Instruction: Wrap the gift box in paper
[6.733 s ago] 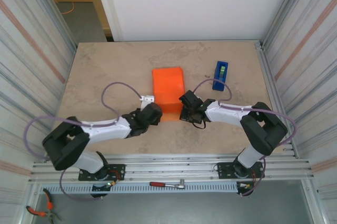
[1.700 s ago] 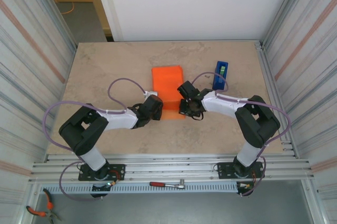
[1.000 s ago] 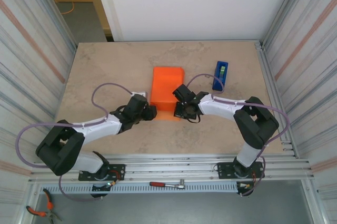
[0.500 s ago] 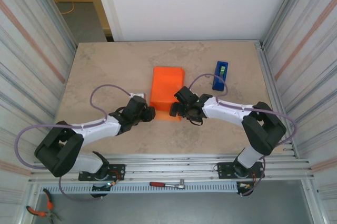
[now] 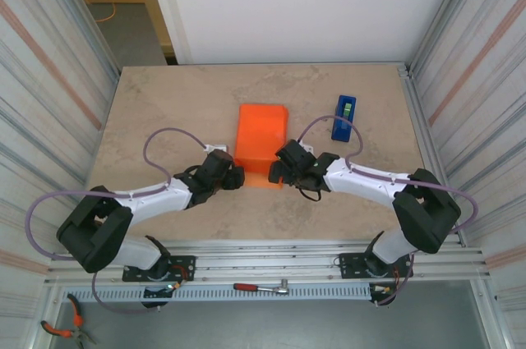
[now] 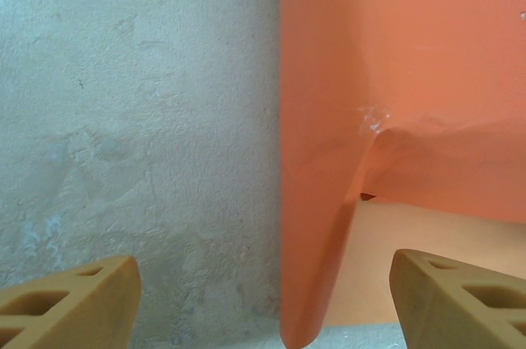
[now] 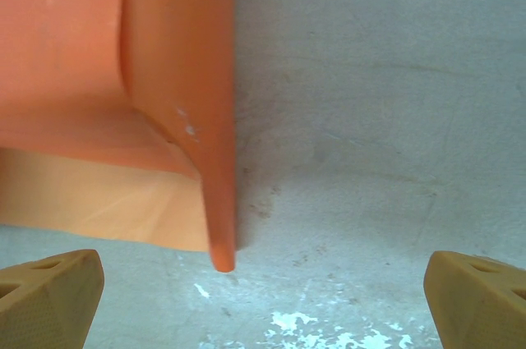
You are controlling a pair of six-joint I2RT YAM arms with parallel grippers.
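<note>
Top external: shows the paper (image 5: 261, 140) folded up mid-table (image 5: 164, 119), left gripper (image 5: 234, 175) and right gripper (image 5: 275, 172) flanking its near end. Wrist views: show left fingers (image 6: 70, 300) and right fingers (image 7: 49, 283) spread wide, gripping nothing.

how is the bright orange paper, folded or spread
Folded: the bright orange paper sheet forms a raised block with creased end flaps.
</note>
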